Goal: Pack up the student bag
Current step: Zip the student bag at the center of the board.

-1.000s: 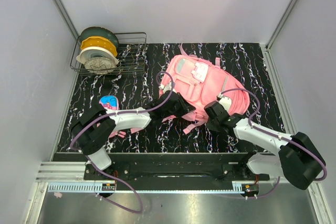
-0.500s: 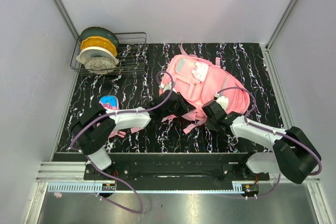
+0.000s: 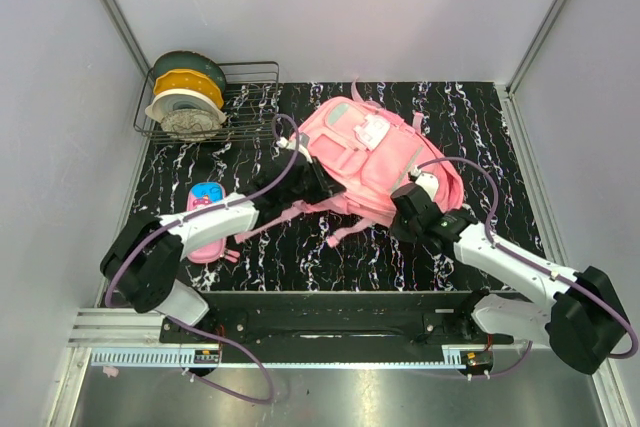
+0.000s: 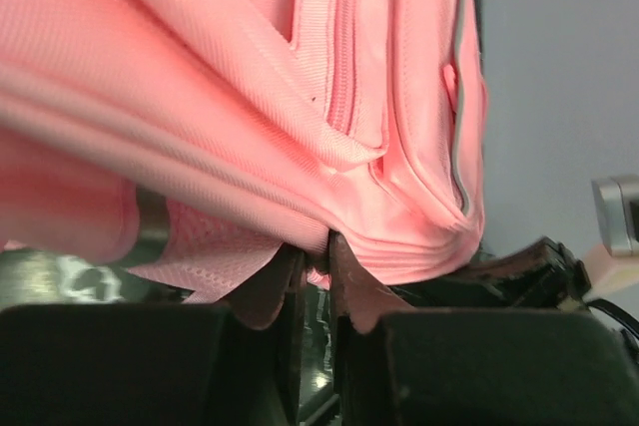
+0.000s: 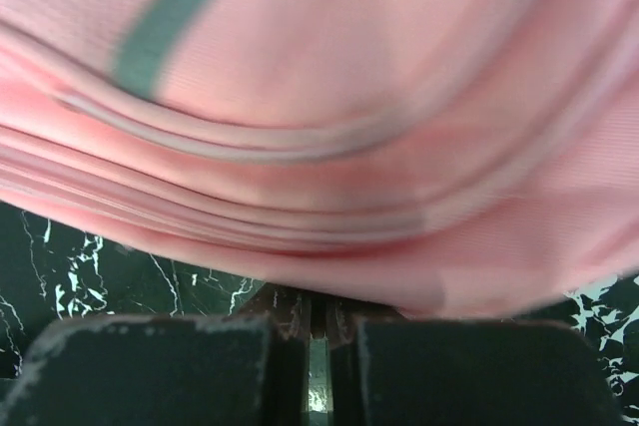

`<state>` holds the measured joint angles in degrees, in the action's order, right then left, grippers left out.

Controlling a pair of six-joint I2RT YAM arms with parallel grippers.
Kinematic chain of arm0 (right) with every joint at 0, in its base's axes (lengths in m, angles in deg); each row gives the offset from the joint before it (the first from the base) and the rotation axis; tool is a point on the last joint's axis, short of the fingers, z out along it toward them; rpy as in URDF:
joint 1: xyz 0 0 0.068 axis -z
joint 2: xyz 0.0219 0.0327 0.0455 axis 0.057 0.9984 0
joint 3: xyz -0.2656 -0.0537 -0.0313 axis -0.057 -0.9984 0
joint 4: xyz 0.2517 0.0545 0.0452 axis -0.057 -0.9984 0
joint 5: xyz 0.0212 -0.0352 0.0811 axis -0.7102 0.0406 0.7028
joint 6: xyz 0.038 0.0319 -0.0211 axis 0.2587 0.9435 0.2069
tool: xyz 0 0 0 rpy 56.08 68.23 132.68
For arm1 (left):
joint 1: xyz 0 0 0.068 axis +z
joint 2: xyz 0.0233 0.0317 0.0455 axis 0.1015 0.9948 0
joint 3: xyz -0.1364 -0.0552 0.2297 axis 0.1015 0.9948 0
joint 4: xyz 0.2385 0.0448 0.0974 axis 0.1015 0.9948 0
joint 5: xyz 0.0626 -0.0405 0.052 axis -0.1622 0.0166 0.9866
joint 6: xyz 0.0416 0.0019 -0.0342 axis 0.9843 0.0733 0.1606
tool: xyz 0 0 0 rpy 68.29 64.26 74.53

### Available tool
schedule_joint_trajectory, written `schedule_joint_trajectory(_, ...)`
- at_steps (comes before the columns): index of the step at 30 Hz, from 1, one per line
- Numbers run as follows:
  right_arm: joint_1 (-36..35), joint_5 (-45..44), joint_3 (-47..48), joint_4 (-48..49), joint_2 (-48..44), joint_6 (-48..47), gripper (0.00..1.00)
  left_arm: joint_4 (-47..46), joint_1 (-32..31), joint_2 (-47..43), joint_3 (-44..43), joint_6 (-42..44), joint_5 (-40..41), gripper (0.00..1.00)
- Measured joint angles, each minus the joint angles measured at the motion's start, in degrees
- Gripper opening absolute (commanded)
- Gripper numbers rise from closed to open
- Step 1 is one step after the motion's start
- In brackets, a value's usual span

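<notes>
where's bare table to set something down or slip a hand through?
Bare table right of the student bag, up to the wall. Smaller patch at the near edge between the arms. Crowded: wire rack far left, pencil case beside the left arm, left pincer and right pincer at the bag.

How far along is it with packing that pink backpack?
Early. Nothing looks packed: the pencil case lies on the table, outside the student bag. In hand: left gripper pinches the bag's edge; right gripper is shut on nothing at the bag's edge. Filling it remains.

Open tabletop (image 3: pixel 505 122) right of student bag (image 3: pixel 370 152); wire rack (image 3: pixel 250 112), pencil case (image 3: pixel 205 209) left.
</notes>
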<state>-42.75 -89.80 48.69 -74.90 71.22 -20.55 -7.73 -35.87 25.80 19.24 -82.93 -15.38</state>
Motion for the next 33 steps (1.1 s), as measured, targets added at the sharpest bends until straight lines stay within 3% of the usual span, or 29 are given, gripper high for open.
schedule_joint_trajectory(11, 0.22, 0.68, 0.63, -9.07, -4.02, 1.03, 0.00, 7.89, 9.90, -2.19, -0.11, 8.26, -2.25, 0.00)
schedule_joint_trajectory(12, 0.22, 0.66, 1.22, -9.81, -4.13, 0.98, 0.00, 8.26, 10.10, -2.19, -0.26, 8.92, -2.73, 0.06)
schedule_joint_trajectory(13, 0.22, 0.68, 1.64, -10.23, -4.31, 0.87, 0.00, 8.39, 10.27, -2.21, -0.42, 9.60, -3.30, 0.31)
schedule_joint_trajectory(16, 0.26, 0.87, 2.34, -11.17, -5.99, 0.13, 0.00, 8.98, 11.04, -2.49, -1.18, 12.46, -5.79, 0.58)
schedule_joint_trajectory(17, 0.35, 0.96, 2.36, -11.32, -6.47, -0.07, 0.00, 9.25, 11.28, -2.69, -1.46, 13.09, -6.80, 0.72)
schedule_joint_trajectory(21, 0.55, 1.92, 2.36, -11.72, -7.08, -0.37, 0.00, 10.36, 10.75, -5.33, -1.86, 14.62, -8.22, 0.99)
schedule_joint_trajectory(28, 0.61, 3.10, 1.70, -11.28, -7.04, -0.68, 0.00, 10.16, 4.17, -18.95, 1.88, 12.02, -3.13, 0.99)
schedule_joint_trajectory(33, 0.66, 4.22, 1.16, -11.04, -7.72, -0.68, 0.00, 7.58, -2.36, -25.92, 12.15, 2.45, 5.99, 0.99)
